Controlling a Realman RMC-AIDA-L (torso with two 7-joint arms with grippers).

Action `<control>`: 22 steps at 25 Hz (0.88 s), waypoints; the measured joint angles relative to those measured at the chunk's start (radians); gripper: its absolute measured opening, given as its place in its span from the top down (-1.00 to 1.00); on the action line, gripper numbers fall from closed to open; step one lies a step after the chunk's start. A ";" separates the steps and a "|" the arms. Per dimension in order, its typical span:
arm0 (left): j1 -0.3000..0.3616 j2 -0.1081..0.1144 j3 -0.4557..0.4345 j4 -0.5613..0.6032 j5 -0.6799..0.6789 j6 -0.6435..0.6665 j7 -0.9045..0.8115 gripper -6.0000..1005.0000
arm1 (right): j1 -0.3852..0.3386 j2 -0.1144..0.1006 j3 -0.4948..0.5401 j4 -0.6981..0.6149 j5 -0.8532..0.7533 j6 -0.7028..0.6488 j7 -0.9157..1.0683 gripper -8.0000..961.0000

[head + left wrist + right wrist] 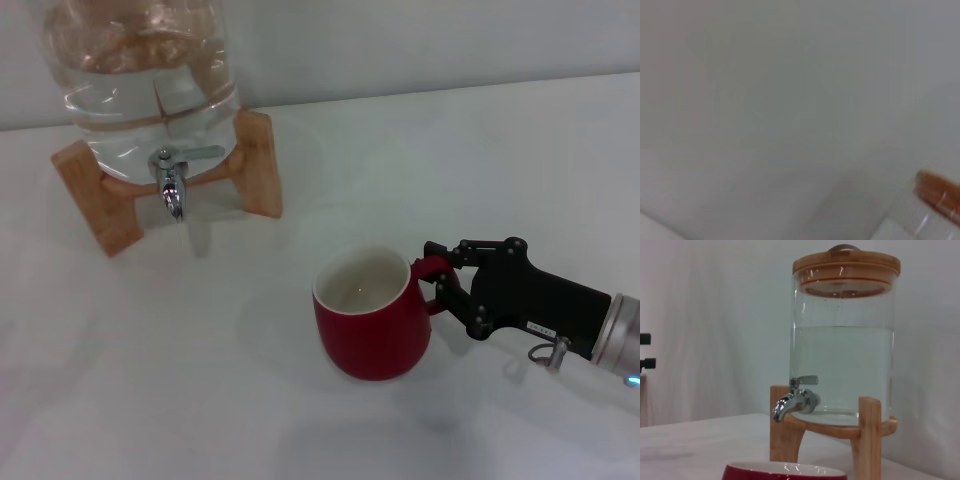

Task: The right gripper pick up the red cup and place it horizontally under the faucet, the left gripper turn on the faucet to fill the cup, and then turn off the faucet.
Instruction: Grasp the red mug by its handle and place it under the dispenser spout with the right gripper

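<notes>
The red cup [372, 320] is held upright just above the white table, mouth up, its off-white inside showing and its handle turned toward the right. My right gripper [437, 274] reaches in from the right at cup height, with one black finger on each side of the handle, closed on it. The faucet [172, 175] sits at the back left on the clear water jar [140, 70], its lever pointing right and its spout down, well apart from the cup. In the right wrist view the faucet [796, 401] is ahead and the cup's rim [785, 471] shows just below the camera. My left gripper is out of view.
The jar rests on a wooden stand [262, 160] with legs spread on the table; the right wrist view shows its wooden lid [846, 265] and water about two thirds up. A white wall stands behind. The left wrist view shows only blurred white surface and an orange-brown edge [940, 192].
</notes>
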 joint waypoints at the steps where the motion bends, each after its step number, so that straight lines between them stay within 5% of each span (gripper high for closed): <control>1: 0.000 0.001 -0.005 0.000 0.020 0.000 0.013 -0.74 | 0.002 0.000 -0.001 0.000 0.000 -0.005 0.002 0.66; 10: 0.000 -0.006 -0.044 -0.002 0.129 0.047 0.086 -0.74 | 0.033 0.002 -0.043 0.010 0.037 -0.072 0.045 0.66; 22: -0.010 -0.007 -0.042 -0.006 0.161 0.064 0.093 -0.74 | 0.072 0.003 -0.290 0.102 0.221 -0.268 0.038 0.67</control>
